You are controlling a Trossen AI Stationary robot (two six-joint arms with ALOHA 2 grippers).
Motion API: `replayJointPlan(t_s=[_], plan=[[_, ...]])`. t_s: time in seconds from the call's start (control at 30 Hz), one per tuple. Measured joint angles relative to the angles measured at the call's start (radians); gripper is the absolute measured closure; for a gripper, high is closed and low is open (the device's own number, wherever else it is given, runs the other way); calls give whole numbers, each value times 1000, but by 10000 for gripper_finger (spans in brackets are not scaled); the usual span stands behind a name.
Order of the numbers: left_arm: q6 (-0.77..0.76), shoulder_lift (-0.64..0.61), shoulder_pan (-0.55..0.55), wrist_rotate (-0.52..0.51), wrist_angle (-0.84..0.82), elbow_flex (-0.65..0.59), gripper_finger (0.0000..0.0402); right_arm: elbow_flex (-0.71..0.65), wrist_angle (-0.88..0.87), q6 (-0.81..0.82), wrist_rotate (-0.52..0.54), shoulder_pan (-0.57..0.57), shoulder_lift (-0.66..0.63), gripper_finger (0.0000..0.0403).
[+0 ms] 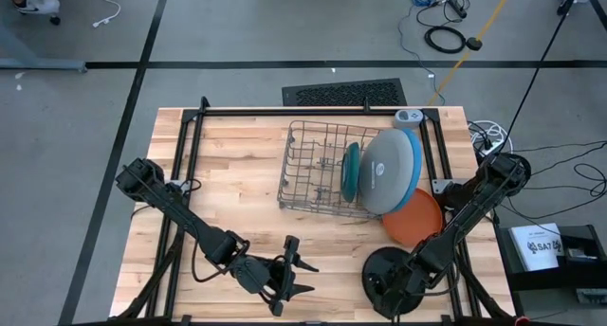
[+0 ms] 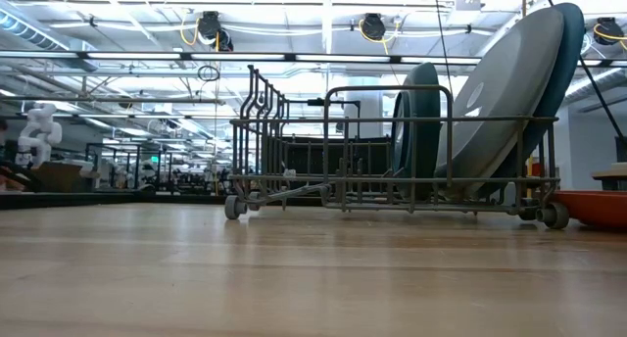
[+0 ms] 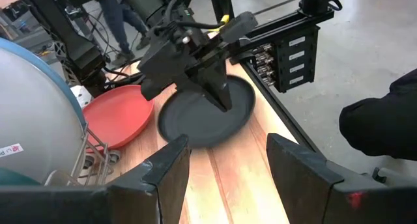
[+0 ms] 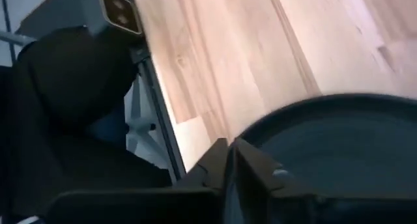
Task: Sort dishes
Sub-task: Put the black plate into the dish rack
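Black round plate (image 3: 203,113), shallow raised rim.

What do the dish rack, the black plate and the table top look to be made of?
Dish rack: thin metal wire, grey, probably coated; open grid of bars. Black plate: matte, likely plastic or melamine, with no gloss; the right tool pinches its rim. Table top: light wood planks with visible grain and a smooth finish.

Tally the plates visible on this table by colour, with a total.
Teal plate: 1
Grey plate: 1
Blue plate behind the grey one: 1
Orange plate: 1
Black plate: 1
Total: 5
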Motion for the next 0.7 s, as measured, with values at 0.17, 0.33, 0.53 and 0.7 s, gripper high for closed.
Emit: replayJointPlan(t_s=[0.17,0.33,0.53,0.7], plan=[[0,0,0,0,0,0,197,-3,21,-48,14,4,0,295],[0,0,0,0,0,0,197,-13,27,15,28,-3,4,197],[0,0,0,0,0,0,197,-12,144,40,-9,-6,70,135],[0,0,0,0,-1,0,197,28,103,109,-57,-10,169,134]])
